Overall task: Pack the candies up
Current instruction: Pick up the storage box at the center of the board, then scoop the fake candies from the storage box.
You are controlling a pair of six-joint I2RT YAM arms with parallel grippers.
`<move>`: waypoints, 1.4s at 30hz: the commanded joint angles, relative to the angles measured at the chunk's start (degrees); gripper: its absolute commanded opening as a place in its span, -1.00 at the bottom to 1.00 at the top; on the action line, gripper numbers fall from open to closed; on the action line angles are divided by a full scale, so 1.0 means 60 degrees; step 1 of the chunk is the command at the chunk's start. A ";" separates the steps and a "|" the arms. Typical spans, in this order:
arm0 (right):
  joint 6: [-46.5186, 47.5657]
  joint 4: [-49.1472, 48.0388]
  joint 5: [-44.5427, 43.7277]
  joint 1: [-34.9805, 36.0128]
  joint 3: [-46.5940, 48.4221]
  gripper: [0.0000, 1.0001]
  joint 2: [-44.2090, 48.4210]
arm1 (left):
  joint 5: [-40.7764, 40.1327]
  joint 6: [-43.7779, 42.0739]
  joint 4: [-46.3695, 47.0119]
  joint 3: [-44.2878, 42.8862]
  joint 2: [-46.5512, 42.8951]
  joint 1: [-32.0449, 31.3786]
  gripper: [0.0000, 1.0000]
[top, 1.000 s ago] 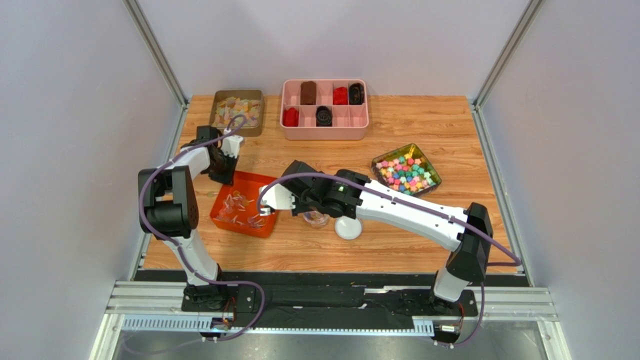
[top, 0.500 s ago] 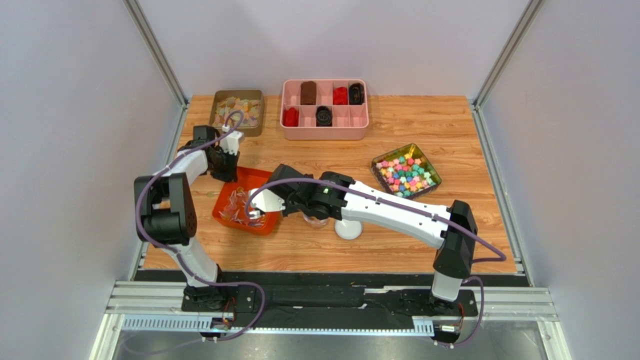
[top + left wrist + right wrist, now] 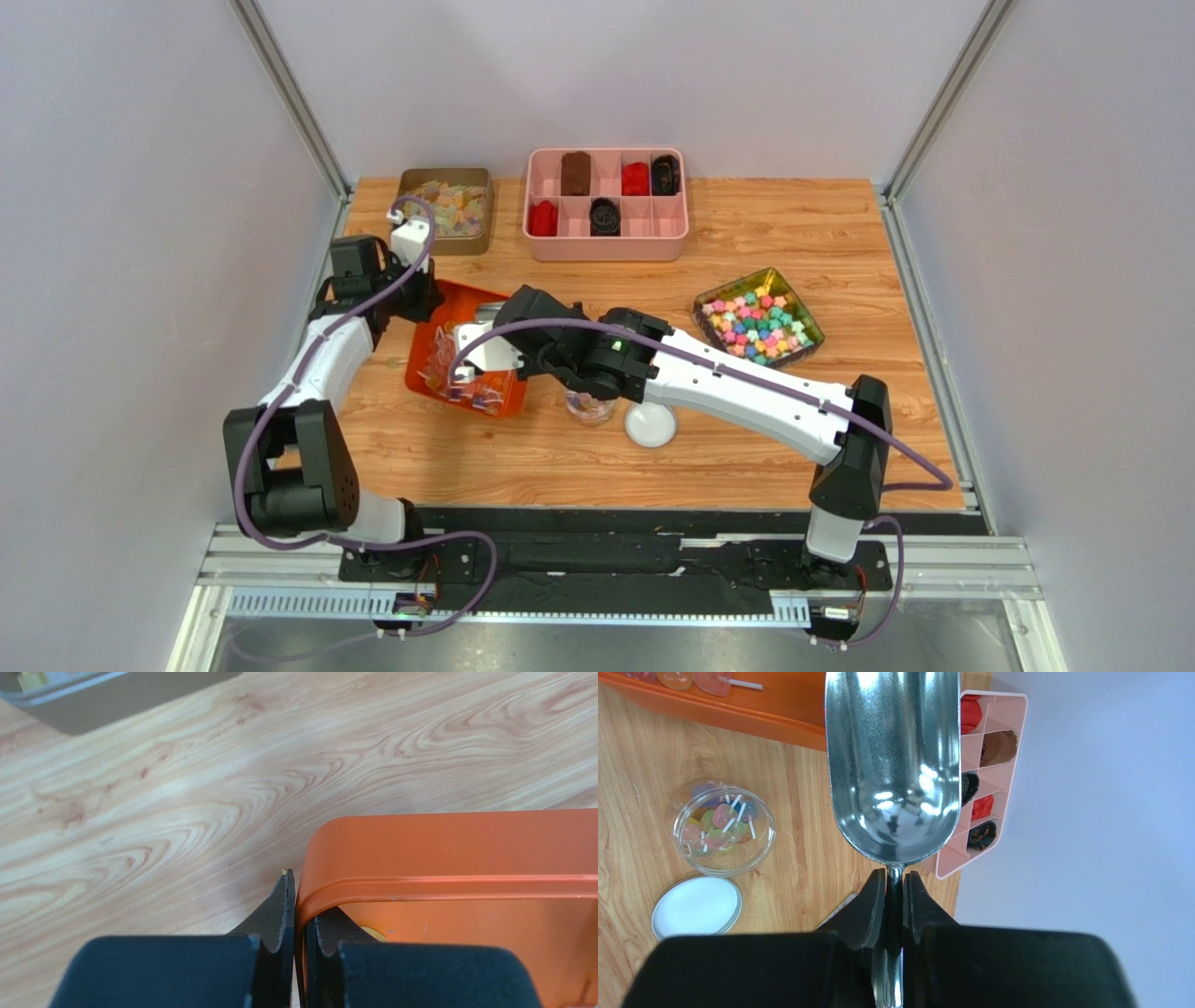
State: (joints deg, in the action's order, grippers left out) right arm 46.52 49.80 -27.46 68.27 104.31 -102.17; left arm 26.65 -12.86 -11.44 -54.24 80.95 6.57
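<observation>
Orange plastic tray (image 3: pixel 470 298) sits left-centre on the wooden bench (image 3: pixel 786 238), lollipops (image 3: pixel 463 371) in it and a metal scoop (image 3: pixel 892 763) above it. A small clear round jar (image 3: pixel 589 408) is just right of it, with a round white lid (image 3: pixel 651 426) at the jar's right. Behind — pink divided box (image 3: pixel 606 247), brown rectangular tray (image 3: pixel 470 244) to its left. Shiny square dish (image 3: pixel 814 336) lies far right.

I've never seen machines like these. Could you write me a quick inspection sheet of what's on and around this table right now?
Surface: wooden table, no spills seen.
Job's things: candies in a clear jar, more in the orange tray; white lid beside the jar; metal scoop empty.
Clutter: pink divided box, brown tray of pale sweets, shiny tray of bright blocks.
Pincers: left pincer clamped on the orange tray's rim; right pincer shut on the scoop's handle.
Cables: purple cable along each arm, no snag seen.
Surroundings: grey walls, metal frame.
</observation>
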 commanded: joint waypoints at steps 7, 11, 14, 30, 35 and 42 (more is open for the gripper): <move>0.1735 -0.0756 -0.1618 0.0282 -0.0159 -1.00 -0.0812 | -0.3121 0.0810 -0.0305 -0.0453 0.0074 -0.0347 -1.00; 0.2557 -0.0669 -0.2087 0.0282 0.0425 -1.00 -0.1647 | -0.3782 0.1088 -0.0436 -0.0496 0.0117 -0.0479 -1.00; 0.3202 -0.0552 -0.2321 0.0282 0.0821 -1.00 -0.2291 | -0.4032 0.1089 -0.0510 -0.0482 0.0234 -0.0596 -1.00; 0.5063 0.1104 -0.2820 0.0355 0.2917 -1.00 -0.4548 | -0.4238 0.1309 -0.0115 -0.0072 -0.0145 -0.0743 -1.00; 0.5108 0.1308 -0.2864 0.0414 0.3151 -1.00 -0.4987 | -0.4091 0.1338 -0.0100 0.0031 -0.0410 -0.0758 -1.00; 0.4581 0.2040 -0.2425 0.0501 0.3707 -1.00 -0.5544 | -0.3944 0.1426 -0.0056 0.0089 -0.0571 -0.0758 -1.00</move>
State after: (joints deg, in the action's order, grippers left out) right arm 75.11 56.12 -42.44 71.20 123.02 -133.29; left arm 0.36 -7.31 -14.63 -53.17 81.25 1.89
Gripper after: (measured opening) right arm 0.068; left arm 0.046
